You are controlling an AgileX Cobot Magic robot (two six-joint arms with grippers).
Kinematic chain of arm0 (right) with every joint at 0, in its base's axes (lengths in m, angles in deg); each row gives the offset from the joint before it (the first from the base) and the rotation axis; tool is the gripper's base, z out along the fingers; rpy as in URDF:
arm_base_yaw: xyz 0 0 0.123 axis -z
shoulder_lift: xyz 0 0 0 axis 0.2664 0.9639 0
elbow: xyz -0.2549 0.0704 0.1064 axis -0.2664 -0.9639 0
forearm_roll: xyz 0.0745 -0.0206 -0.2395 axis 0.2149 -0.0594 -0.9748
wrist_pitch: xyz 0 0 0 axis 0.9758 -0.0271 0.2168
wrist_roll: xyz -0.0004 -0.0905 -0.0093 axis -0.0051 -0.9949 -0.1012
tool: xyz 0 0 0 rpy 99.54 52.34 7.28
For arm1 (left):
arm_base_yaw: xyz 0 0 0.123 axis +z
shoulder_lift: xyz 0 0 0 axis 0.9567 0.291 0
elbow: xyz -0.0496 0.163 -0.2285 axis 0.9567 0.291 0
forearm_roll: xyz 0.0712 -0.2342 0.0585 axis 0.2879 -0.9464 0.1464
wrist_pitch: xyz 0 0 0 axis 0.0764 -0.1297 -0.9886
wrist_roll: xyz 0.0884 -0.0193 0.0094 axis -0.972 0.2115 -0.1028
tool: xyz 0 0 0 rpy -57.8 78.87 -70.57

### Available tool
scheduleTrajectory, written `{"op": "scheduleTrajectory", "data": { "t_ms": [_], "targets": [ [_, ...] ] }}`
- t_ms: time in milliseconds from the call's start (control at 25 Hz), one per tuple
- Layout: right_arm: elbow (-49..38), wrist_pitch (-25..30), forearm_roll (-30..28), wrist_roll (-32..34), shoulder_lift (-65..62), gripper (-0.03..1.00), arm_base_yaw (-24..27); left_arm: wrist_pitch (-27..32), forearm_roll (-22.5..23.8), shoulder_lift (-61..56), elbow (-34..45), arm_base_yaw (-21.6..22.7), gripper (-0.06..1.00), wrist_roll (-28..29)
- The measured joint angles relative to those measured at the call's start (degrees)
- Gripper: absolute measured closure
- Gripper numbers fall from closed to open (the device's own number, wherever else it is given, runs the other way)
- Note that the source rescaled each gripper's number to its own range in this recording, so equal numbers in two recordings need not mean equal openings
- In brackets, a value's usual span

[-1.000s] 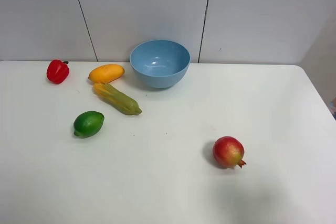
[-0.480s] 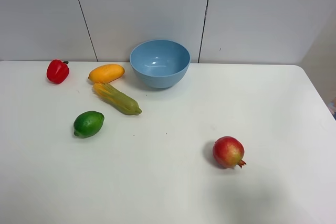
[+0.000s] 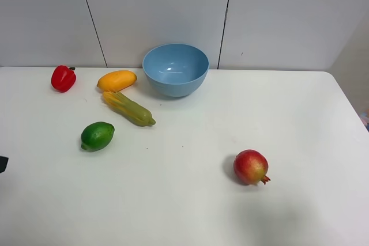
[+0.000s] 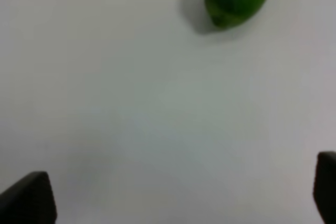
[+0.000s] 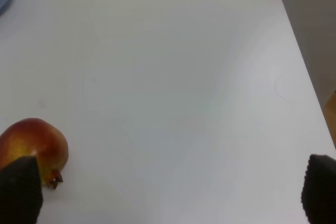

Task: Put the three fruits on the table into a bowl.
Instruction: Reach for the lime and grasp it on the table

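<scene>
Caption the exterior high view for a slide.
Empty blue bowl at the back; mango, lime and pomegranate lie outside it on the white table.

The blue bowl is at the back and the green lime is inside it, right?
No. The blue bowl is at the back, but the green lime lies on the table, outside it. The exterior high view shows this.

- The bowl (image 3: 175,68) is set at the bench's (image 3: 190,205) 12 o'clock.
- The mango (image 3: 117,80) is laid at its 9 o'clock.
- From the bowl, the lime (image 3: 97,136) is placed at 8, the pomegranate (image 3: 251,167) at 5.
</scene>
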Motion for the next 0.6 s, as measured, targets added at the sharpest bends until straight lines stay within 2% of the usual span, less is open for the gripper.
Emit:
{"op": "scheduleTrajectory", "data": {
  "t_ms": [200, 440, 600],
  "targets": [
    [0.0, 0.0, 0.0, 0.0, 0.0, -0.03, 0.0, -1.4, -0.2, 14.2, -5.9, -1.5, -0.06, -3.9],
    [0.0, 0.0, 0.0, 0.0, 0.0, -0.03, 0.0, -5.8, -0.2, 27.8, -11.7, -12.7, -0.06, -4.8],
    [0.0, 0.0, 0.0, 0.0, 0.0, -0.03, 0.0, -6.3, -0.2, 36.7, -16.5, -19.9, -0.06, -4.9]
  ]
}}
